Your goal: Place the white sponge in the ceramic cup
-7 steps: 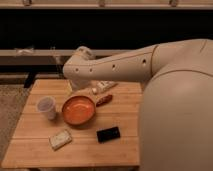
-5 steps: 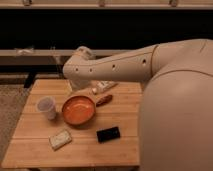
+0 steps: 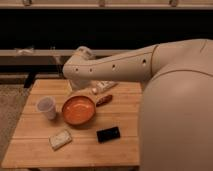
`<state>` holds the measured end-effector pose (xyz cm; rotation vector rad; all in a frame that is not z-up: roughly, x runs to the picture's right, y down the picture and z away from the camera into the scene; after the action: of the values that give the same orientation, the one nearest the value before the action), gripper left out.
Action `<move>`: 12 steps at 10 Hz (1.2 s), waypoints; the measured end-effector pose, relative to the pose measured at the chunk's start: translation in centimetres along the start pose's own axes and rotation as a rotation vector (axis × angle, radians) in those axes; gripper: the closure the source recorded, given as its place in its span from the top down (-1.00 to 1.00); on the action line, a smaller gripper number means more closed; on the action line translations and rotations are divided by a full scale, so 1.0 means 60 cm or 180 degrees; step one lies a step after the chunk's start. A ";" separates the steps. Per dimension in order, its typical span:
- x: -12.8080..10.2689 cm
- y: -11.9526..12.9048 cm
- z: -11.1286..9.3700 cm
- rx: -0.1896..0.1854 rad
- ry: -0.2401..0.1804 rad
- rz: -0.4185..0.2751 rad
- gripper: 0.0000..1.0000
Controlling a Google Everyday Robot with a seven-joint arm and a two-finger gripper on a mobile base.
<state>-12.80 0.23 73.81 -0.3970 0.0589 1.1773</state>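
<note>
The white sponge (image 3: 60, 139) lies flat on the wooden table (image 3: 125, 150), near its front left. Further back and to the left of it, the ceramic cup (image 3: 46, 107) stands upright and looks empty. My arm reaches in from the right across the back of the table. The gripper (image 3: 76, 85) hangs at its end above the far rim of the orange dish, mostly hidden by the wrist. It is open, holds nothing, and is well clear of both the sponge and the cup.
A round orange dish (image 3: 78, 109) sits between cup and arm. A flat black rectangle (image 3: 108, 134) lies right of the sponge. A reddish-brown item (image 3: 104, 100) and a pale packet (image 3: 104, 86) lie behind the dish. My body fills the right side.
</note>
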 end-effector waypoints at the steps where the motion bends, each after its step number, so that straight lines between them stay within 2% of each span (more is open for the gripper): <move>1: 0.000 0.000 0.000 0.0000 0.0000 0.0000 0.60; 10: -0.001 0.000 0.001 -0.0004 0.0001 -0.0010 0.60; 11: -0.002 0.003 0.003 -0.0054 0.0014 -0.0114 0.60; 12: -0.001 0.019 0.003 -0.0121 0.0025 -0.0364 0.60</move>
<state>-13.89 0.61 73.70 -0.4331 0.0202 1.0654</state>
